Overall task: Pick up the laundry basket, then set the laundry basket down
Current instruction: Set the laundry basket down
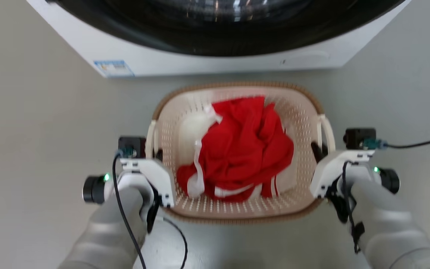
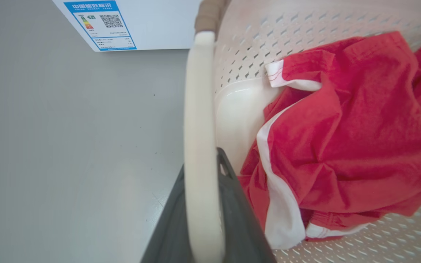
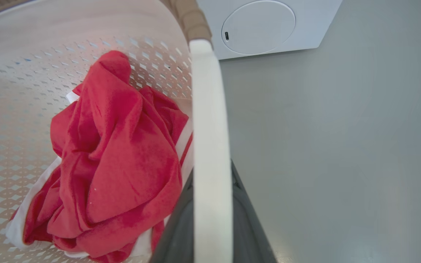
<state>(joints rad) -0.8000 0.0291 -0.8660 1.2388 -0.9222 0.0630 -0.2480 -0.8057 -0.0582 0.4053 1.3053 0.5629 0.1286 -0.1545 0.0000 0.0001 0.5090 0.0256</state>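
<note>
The laundry basket (image 1: 304, 123), cream-white and perforated with a brown woven-look rim, sits in the middle of the head view in front of the washing machine. Red and white clothes (image 1: 245, 149) lie bunched inside it. My left gripper (image 1: 154, 152) is shut on the basket's left loop handle (image 2: 199, 146), whose white bar runs between the dark fingers (image 2: 239, 219). My right gripper (image 1: 320, 151) is shut on the right loop handle (image 3: 210, 146) the same way, with dark fingers (image 3: 249, 226) on both sides of the bar. Whether the basket rests on the floor or hangs above it I cannot tell.
A white washing machine (image 1: 200, 59) with a dark round door stands just beyond the basket, with a blue label (image 2: 104, 23) at its lower left corner. Grey floor (image 1: 43, 123) spreads to both sides. Black cables (image 1: 416, 144) trail from my wrists.
</note>
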